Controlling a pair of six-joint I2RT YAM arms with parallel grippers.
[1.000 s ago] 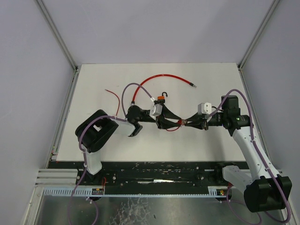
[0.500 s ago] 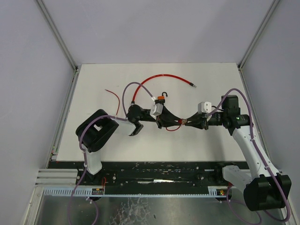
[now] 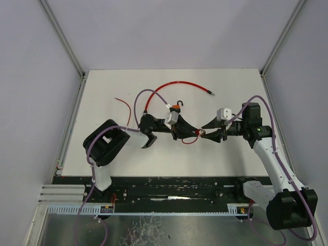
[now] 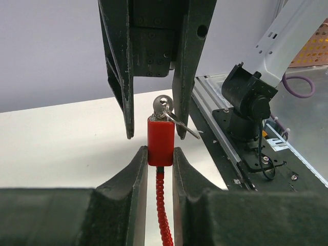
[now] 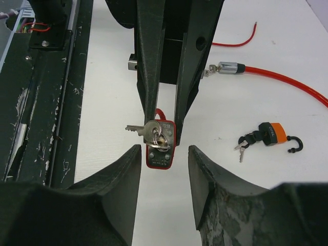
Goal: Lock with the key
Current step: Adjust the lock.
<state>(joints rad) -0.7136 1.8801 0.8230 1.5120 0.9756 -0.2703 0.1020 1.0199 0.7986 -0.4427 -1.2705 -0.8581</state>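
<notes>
the white table (image 3: 154,164) fills the middle of the top view, with grey walls above it and a dark rail along its lower edge. the left arm (image 3: 105,146) reaches in from the lower left and the right arm (image 3: 271,164) from the lower right, and their tips meet just right of the table's centre.

a long red cable (image 3: 179,83) arcs across the upper middle of the table and ends in a metal tip at the upper right. a thin red wire (image 3: 124,106) lies on its own to the left of the arc.

the left gripper (image 4: 160,154) is clamped on the red lock (image 4: 160,141), one finger pressed against each side of its body. in the left wrist view the lock stands upright at the centre of the frame, with the cable running down out of its lower end. the right gripper (image 5: 164,149) has its fingers spread. they flank the lock on both sides with a gap showing on each, so they are not gripping it.

the orange padlock (image 5: 270,132), with a black shackle and a small bunch of keys, lies on the table at the centre right of the right wrist view, well apart from the red lock.

the key (image 4: 164,104) sits in the top end of the red lock. its round silver head shows, and a second key hangs off it to the side.
</notes>
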